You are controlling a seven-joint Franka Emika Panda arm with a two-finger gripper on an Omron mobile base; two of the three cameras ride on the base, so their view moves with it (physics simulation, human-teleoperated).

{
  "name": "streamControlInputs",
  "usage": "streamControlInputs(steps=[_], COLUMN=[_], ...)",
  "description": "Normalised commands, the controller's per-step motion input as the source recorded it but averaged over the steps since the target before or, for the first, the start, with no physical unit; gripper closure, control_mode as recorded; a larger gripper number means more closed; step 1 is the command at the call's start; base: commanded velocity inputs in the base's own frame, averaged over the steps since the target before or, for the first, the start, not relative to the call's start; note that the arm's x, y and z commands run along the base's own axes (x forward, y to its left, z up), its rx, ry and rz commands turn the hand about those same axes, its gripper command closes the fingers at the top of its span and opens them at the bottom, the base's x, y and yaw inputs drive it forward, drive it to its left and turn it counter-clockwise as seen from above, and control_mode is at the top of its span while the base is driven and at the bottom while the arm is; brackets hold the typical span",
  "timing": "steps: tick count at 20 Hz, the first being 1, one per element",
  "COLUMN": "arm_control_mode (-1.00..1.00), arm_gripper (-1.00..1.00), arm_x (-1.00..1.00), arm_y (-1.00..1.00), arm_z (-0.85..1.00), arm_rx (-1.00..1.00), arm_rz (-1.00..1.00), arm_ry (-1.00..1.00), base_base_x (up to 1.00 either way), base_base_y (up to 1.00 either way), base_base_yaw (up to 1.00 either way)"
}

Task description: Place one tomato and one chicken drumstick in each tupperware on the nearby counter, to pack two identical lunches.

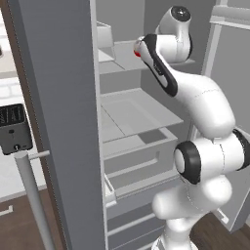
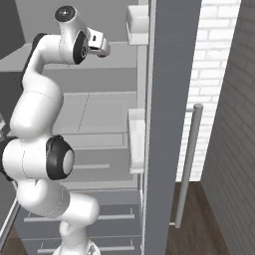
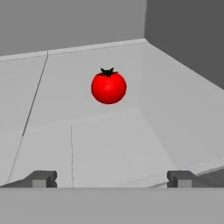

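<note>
A glossy red tomato [image 3: 108, 87] with a dark green stem rests on a pale fridge shelf [image 3: 87, 144], close to the shelf's back corner. My gripper [image 3: 111, 179] is open and points straight at it from a short way off, with nothing between its fingertips [image 3: 41, 178]. From the left base view, my arm reaches into the upper fridge shelf, and a sliver of the tomato [image 1: 137, 52] peeks out beside the wrist. The hand [image 2: 98, 44] sits high inside the fridge in the right base view. The chicken drumstick and the tupperware are out of view.
Both fridge doors stand open: one tall grey door [image 1: 58, 122] on the left, the other [image 2: 169, 124] on the right with door bins [image 2: 137, 139]. Shelves and drawers [image 1: 141, 161] lie below my arm. A black toaster [image 1: 14, 128] sits on the counter [image 1: 12, 176].
</note>
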Motion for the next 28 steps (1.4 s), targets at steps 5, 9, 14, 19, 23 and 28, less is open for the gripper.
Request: streamControlInputs(steps=[5,9,14,19,23,28], arm_control_mode=[-1.00,-1.00,-1.00,-1.00,-1.00,-1.00], arm_gripper=[-1.00,-1.00,-1.00,-1.00,-1.00,-1.00], arm_x=[0.45,0.28,0.39,0.41,0.33,0.32], arm_y=[0.03,0.06,0.05,0.00,0.00,0.00], arm_z=[-0.11,-0.19,-0.22,-0.09,0.00,-0.02], arm_rx=[0.00,0.00,0.00,0.00,0.00,0.00], arm_rz=[0.00,0.00,0.00,0.00,0.00,0.00], arm_ry=[0.00,0.00,0.00,0.00,0.00,0.00], base_base_x=[0.00,0.00,0.00,0.00,0.00,0.00], base_base_y=[0.00,0.00,0.00,0.00,0.00,0.00], base_base_yaw=[0.00,0.00,0.00,0.00,0.00,0.00])
